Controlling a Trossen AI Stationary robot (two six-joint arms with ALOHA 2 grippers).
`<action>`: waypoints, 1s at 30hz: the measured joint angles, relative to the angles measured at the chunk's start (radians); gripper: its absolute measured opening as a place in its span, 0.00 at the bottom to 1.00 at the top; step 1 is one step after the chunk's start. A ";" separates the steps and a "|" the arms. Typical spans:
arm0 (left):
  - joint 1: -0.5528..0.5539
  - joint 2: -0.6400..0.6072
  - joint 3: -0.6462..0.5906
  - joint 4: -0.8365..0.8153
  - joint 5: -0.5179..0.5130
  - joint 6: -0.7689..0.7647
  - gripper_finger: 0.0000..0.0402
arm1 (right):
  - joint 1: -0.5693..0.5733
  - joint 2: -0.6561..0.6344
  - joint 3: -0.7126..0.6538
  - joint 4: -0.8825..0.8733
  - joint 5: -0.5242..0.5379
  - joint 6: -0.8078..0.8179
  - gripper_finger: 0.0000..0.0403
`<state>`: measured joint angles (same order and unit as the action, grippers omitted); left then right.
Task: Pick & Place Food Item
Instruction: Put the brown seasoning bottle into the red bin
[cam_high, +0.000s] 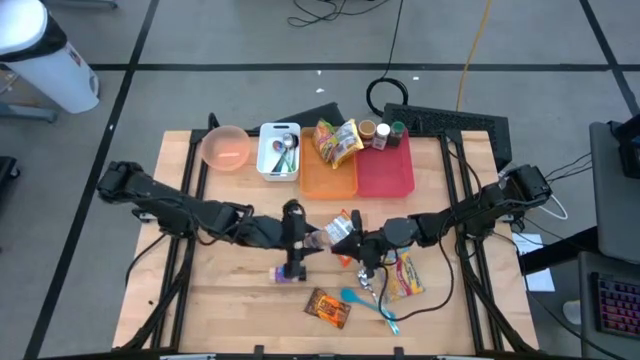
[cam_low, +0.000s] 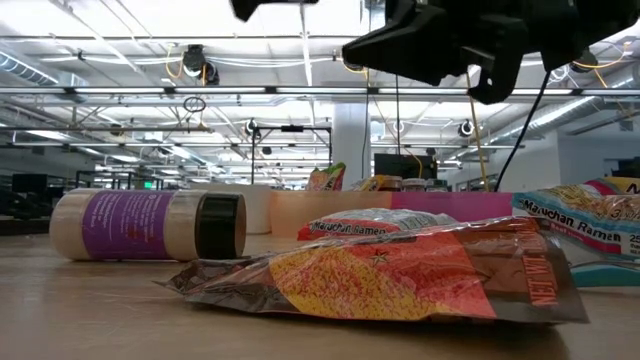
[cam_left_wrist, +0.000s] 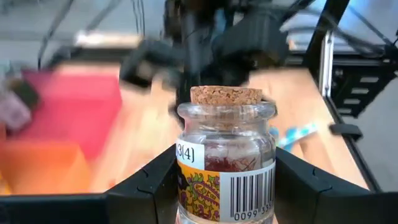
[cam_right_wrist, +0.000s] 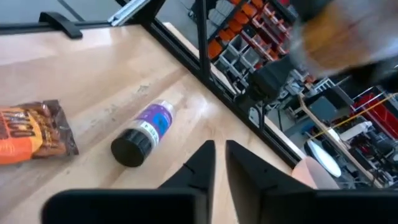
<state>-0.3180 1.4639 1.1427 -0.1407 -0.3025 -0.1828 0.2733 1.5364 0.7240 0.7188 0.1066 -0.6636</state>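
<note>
A small glass jar (cam_left_wrist: 227, 162) with a cork stopper and a barcoded label stands upright between the fingers of my left gripper (cam_high: 308, 240), which is shut on it above the table's middle. My right gripper (cam_right_wrist: 219, 163) hangs just to the right of it (cam_high: 348, 240). Its fingers are almost together, with nothing between them. Below them a purple-labelled bottle (cam_right_wrist: 143, 132) lies on its side on the wood. My left gripper pinches the jar's glass body at label height (cam_left_wrist: 184, 182), one finger on each side. The fingers come from the table's left, slanting a little downward. The jar stands upright in the hold, cork up, lifted clear of the table.
A snack bag (cam_high: 328, 308), a blue spoon (cam_high: 372, 306) and ramen packets (cam_high: 405, 275) lie near the front. At the back stand a pink bowl (cam_high: 227, 148), a white bin (cam_high: 266, 160) of spoons, an orange tray (cam_high: 328, 178) and a red tray (cam_high: 385, 172).
</note>
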 joint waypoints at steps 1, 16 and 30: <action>-0.007 -0.009 0.000 -0.045 0.001 -0.035 0.49 | 0.000 0.000 0.000 0.006 0.001 0.000 0.11; -0.008 0.037 -0.002 -0.193 0.228 -0.271 0.49 | 0.065 -0.001 -0.001 0.071 0.131 -0.164 0.68; 0.112 0.085 -0.002 -0.130 0.514 -0.302 0.49 | 0.060 -0.001 0.074 -0.022 0.027 -0.268 0.70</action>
<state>-0.2057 1.5490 1.1408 -0.2707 0.2114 -0.4844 0.3331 1.5356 0.7975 0.6968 0.1338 -0.9316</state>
